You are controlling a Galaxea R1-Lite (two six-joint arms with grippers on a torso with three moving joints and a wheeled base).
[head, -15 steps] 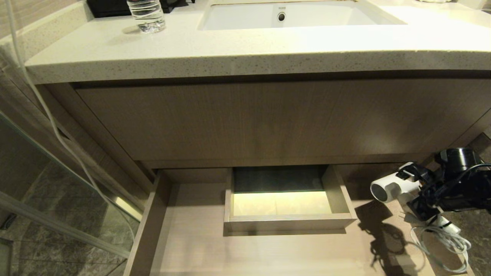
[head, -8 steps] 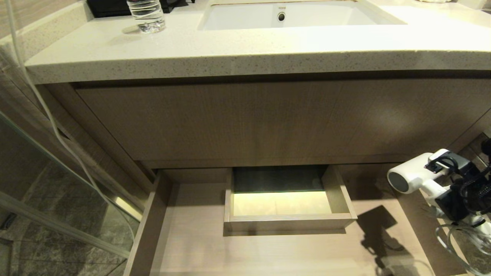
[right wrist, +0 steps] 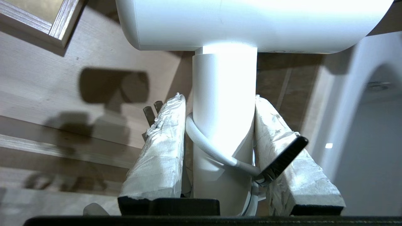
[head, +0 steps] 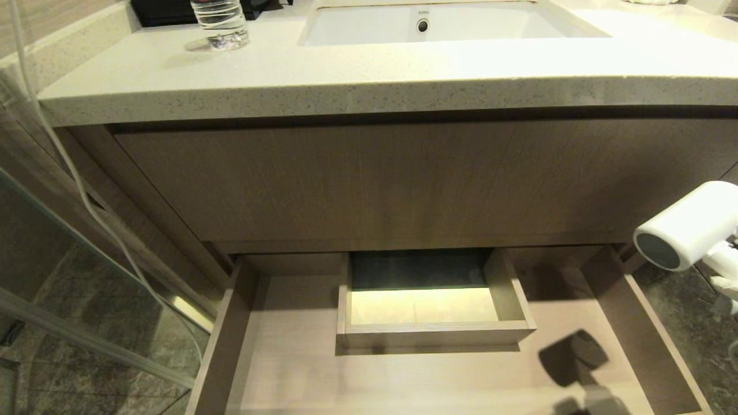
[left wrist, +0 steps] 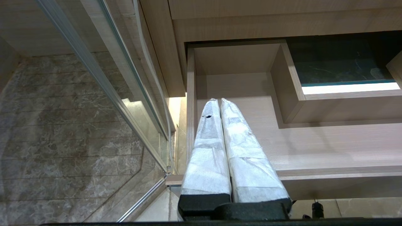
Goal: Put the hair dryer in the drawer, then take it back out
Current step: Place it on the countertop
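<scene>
Hair dryer (head: 686,227): head view, raised at the right edge, beside the open drawer (head: 646,323), dark round end facing left.
Countertop (head: 346,75): above, carrying a water bottle (head: 220,22) and a sink (head: 426,23).
Left hand (left wrist: 220,102): left wrist view, wrapped fingers pressed together over the drawer's left end.
Right hand (right wrist: 220,100): right wrist view, pinching the dryer's handle; its cord (right wrist: 213,150) loops across.

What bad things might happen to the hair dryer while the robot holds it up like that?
The right tool grips only the hair dryer by its handle, with the heavy barrel above, so it might tip or slip. The cord loops around the handle between the fingers, so it may snag. The dryer hangs past the drawer rim, over the floor; a drop could hit tile.
</scene>
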